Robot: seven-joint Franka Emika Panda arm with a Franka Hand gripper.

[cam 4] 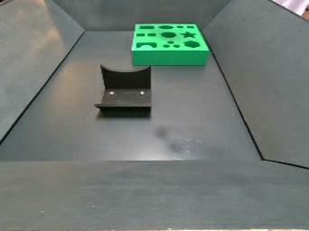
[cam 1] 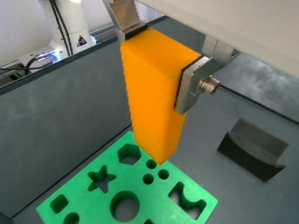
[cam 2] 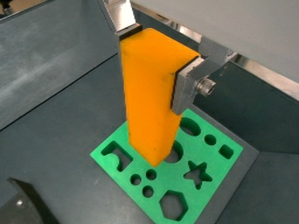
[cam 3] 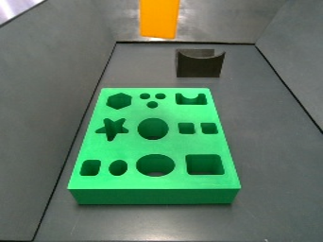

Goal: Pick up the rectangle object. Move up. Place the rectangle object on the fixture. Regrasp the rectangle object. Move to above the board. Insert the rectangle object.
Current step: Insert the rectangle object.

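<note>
The pincer [cam 1: 158, 48] hangs in the air above the board [cam 1: 82, 201], clenched on the rectangle object [cam 1: 155, 96]; in both wrist views the flat silver fingers [cam 2: 191, 86] press against opposite faces of the orange-yellow block near its upper end, and the block points straight down, its lower end clear of the green slab and not yet inside any hole; in a wrist view that lower end sits over the region of the hexagon and small round holes [cam 1: 146, 179], while from the opposite wrist camera the rectangle object [cam 2: 152, 96] covers part of a large round hole near the star cut-out [cam 2: 197, 173] of the board [cam 2: 117, 157]; which opening lies directly beneath it cannot be told. In a side view only the lower part of the rectangle object [cam 3: 159, 17] shows at the top edge of the picture, high above the dark floor and in front of the fixture [cam 3: 198, 62], with the pincer itself out of frame; the board [cam 3: 154, 194] lies flat on the floor in front of the fixture and apart from it. In a side view taken from the opposite end, the fixture [cam 4: 125, 92] stands nearer the camera with its curved notch empty, and the board [cam 4: 169, 52] lies beyond it.
</note>
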